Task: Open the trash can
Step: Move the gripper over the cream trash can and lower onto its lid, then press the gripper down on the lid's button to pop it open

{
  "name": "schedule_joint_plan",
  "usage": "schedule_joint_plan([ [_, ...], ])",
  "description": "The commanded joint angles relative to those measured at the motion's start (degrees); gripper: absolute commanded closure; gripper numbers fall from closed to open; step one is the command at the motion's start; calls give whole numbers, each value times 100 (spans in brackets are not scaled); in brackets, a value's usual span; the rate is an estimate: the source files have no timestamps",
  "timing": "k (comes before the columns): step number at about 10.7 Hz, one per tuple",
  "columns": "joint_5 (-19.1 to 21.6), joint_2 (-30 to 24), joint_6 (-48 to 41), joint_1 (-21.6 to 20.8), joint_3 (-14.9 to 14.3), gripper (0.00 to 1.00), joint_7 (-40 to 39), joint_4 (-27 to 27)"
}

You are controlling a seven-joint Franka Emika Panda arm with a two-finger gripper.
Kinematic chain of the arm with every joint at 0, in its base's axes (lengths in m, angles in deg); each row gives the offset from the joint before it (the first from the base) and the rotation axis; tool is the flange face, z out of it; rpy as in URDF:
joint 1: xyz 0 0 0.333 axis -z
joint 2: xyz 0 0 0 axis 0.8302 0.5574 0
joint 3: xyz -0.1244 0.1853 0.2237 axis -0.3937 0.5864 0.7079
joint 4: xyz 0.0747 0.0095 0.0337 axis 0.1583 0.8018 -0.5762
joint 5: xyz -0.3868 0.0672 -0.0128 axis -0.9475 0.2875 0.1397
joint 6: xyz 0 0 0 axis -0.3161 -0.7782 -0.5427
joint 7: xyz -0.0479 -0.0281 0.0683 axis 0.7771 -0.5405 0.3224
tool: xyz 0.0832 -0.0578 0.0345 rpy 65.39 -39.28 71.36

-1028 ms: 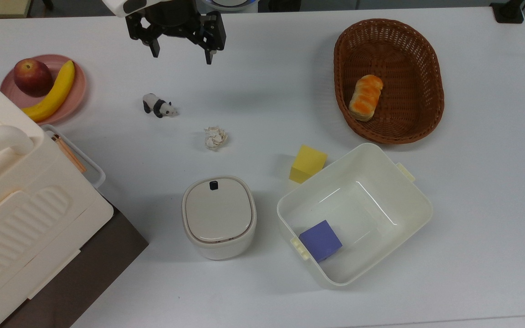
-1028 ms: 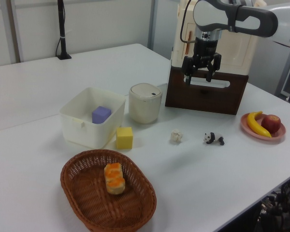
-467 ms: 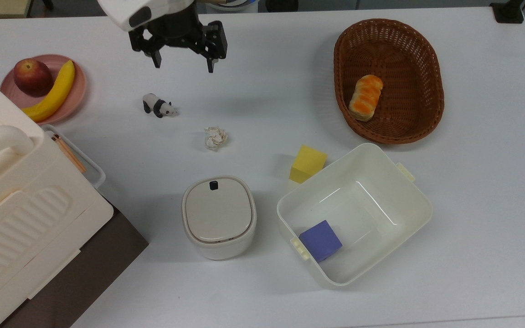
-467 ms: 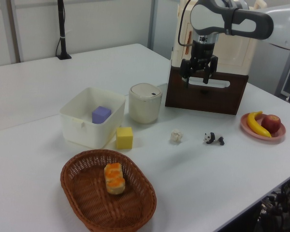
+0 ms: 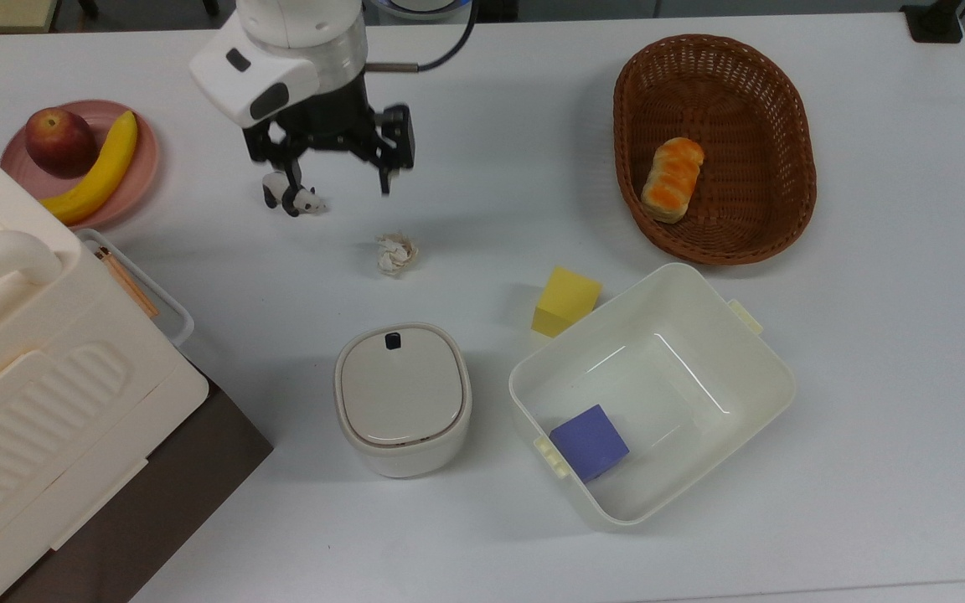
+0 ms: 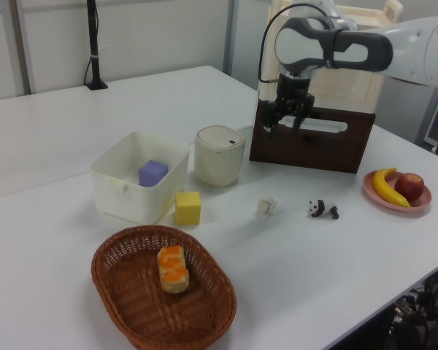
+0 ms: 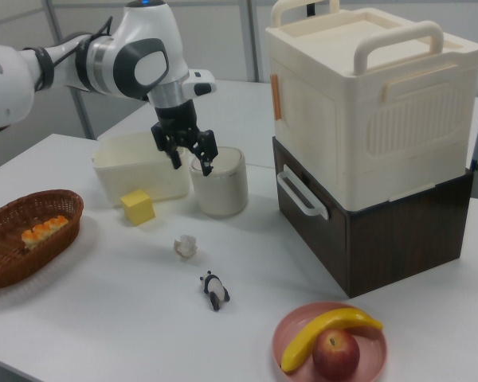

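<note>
While the white arm bends down over the desk (image 5: 868,352), its black end effector (image 5: 338,186) hangs point-down in the air with both fingers spread wide and nothing between them. In the top view one fingertip overlaps the panda (image 5: 291,198), a small glossy black-and-white figure standing on the desk below it; the left view shows the end effector (image 6: 287,125) well above the desk surface.

Further down the top view from the end effector, past a crumpled paper ball (image 5: 396,253), stands the trash can (image 5: 403,400): a smooth cream plastic bin, rounded-square, its flat greyish lid closed, with a small black button (image 5: 393,340) at the lid edge nearest the end effector. In the right view the end effector (image 7: 191,163) shows in front of the can's upper rim.

To the top view's right of the can sits an open white plastic tub (image 5: 750,368) holding a purple cube (image 5: 590,441), with a yellow foam cube (image 5: 565,301) against its outer wall. A woven brown basket (image 5: 784,126) with a bread roll (image 5: 672,179) lies off to the top view's right of the end effector; a pink plate (image 5: 143,163) with banana and apple lies on the opposite side.
</note>
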Motion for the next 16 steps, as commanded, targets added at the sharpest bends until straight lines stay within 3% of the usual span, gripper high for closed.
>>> schedule_joint_plan([
  [1,-2,264,1256,-138,49,81,-113,-29],
  [2,-45,509,1616,-235,40,97,-87,-55],
  [3,-28,773,2151,-297,40,100,-43,-238],
  [6,-81,1345,2604,-437,32,100,230,-731],
  [9,-90,1496,2596,-499,40,100,221,-697],
  [14,-55,1470,2219,-578,40,100,221,-547],
  [16,24,963,1484,-578,40,100,213,-556],
])
